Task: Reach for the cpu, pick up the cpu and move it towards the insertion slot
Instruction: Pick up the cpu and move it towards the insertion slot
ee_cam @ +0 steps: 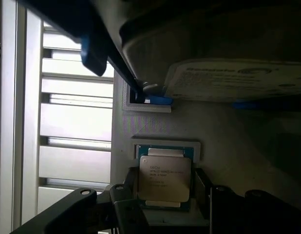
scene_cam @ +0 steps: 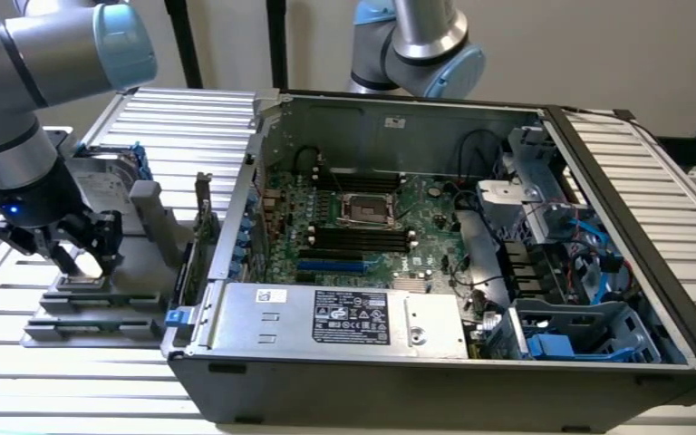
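Step in hand: pick-up of the cpu (ee_cam: 165,178), judged; reach looks complete, carry not yet begun.
Gripper (scene_cam: 80,263): at 9 o'clock in the exterior view, low over the grey fixture (scene_cam: 94,322), outside the computer case (scene_cam: 445,385).
Fingers (ee_cam: 202,187): set against two opposite edges of the cpu, closed on it as far as the wrist view shows.
Cpu position: flat, silver top facing up, over its grey-framed recess (ee_cam: 165,145); seated or just lifted, cannot tell.
Requirement of the move (judged): level hold, straight rise out of the recess, clearance over the case wall toward 3 o'clock.
Fixture contents: cpu recess beneath the gripper; hard drive (ee_cam: 238,78) with a pale label and a blue bracket (ee_cam: 158,100) just beyond it.
Support: slatted white table (scene_cam: 82,390) under fixture and case.
Case contents, near part: silver power supply (scene_cam: 336,317) with a black label at 6 o'clock of the interior; drive cage (scene_cam: 590,331) with blue parts at 4 o'clock.
Case contents, middle: green motherboard (scene_cam: 427,204); long black memory slots (scene_cam: 354,240).
Insertion slot (scene_cam: 369,210): silver frame, dark centre, apparently vacant; at the board's middle, just past the memory slots, well apart from the gripper.
Far: another grey-and-blue arm joint (scene_cam: 427,54) behind the case at 12 o'clock.
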You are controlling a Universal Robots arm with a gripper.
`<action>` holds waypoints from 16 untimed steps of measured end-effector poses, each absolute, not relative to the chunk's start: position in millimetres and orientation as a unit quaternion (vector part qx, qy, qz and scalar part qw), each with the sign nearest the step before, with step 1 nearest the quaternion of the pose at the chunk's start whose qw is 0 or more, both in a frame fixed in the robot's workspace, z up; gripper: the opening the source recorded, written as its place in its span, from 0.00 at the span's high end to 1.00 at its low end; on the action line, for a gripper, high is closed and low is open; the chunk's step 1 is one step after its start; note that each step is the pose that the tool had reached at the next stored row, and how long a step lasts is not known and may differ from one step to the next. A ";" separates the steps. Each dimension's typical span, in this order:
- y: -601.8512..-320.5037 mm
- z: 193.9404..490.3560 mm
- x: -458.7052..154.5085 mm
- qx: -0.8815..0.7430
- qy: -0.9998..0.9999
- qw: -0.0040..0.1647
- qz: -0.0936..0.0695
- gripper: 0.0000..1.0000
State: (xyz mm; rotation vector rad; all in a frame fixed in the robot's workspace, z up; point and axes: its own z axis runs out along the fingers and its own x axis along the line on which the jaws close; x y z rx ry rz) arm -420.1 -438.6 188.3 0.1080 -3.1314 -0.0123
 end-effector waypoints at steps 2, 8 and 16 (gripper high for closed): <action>-438.6 188.3 -420.2 0.034 -0.999 0.004 -0.004 0.44; -438.6 188.3 -420.1 0.034 -0.999 0.004 -0.004 0.47; -438.6 188.1 -420.0 0.035 -0.999 0.004 -0.004 0.45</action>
